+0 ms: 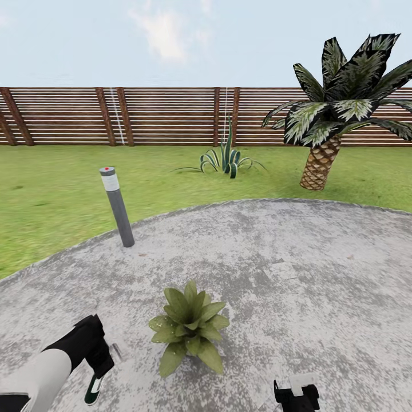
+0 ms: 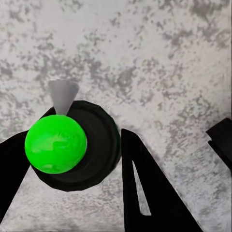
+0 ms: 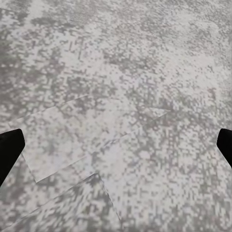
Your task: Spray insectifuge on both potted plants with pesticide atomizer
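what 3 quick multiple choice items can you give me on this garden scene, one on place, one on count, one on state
1. Where does the potted plant stand?
A. on the grey patio
B. on the lawn
C. against the fence

2. How many palms show in the head view?
A. one
B. two
C. three

3. What is the left gripper doing?
A. hanging open
B. holding the pesticide atomizer
C. gripping a leaf

Answers: 1 A, speckled grey patio surrounds it. 2 A, a single scaly trunk stands on the lawn. 3 B, the left wrist view shows the dark bottle between its jaws.

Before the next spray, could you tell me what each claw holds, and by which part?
The left claw grips the atomizer by its dark bottle, fingers on either side. The right claw is open and holds nothing.
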{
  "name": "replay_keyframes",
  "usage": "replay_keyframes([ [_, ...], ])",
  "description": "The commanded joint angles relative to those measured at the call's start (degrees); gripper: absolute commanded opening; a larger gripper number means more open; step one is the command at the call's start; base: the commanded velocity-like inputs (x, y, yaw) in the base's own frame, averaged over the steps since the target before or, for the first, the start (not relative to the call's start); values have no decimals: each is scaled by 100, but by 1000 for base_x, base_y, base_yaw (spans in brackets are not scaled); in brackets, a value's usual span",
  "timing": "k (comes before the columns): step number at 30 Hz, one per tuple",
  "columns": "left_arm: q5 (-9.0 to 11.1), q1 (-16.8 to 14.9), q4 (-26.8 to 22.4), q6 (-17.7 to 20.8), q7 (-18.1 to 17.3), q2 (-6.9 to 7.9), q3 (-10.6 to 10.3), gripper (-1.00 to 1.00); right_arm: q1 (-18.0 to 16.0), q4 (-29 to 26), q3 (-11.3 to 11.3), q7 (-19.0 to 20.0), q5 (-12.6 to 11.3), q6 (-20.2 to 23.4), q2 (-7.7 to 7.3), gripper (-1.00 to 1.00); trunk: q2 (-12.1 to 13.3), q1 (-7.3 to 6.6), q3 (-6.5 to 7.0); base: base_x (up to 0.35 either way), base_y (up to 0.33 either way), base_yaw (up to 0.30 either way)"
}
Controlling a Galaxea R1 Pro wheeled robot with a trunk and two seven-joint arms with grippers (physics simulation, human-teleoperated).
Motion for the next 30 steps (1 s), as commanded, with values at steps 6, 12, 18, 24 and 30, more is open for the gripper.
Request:
replay_keyframes([
  [6, 420, -7, -71, 51, 287, 61, -16, -100, -4, 6, -36, -23, 60, -17, 4, 100, -2, -1, -5, 0, 0, 0],
  [12, 507, -18, -82, 54, 335, 77, -27, -100, -4, 8, -36, -23, 60, -17, 4, 100, -2, -1, -5, 0, 0, 0],
  [18, 572, -15, -18, 51, 854, 69, -10, -100, -4, 6, -36, -23, 60, -17, 4, 100, -2, -1, -5, 0, 0, 0],
  [24, 669, 235, 107, -193, 971, -379, 2, -100, -4, 9, -36, -23, 60, -17, 4, 100, -2, -1, -5, 0, 0, 0],
  [30, 1042, 177, -422, -165, 758, -597, -93, -100, -4, 9, -36, -23, 68, -17, 4, 100, -2, -1, -5, 0, 0, 0],
])
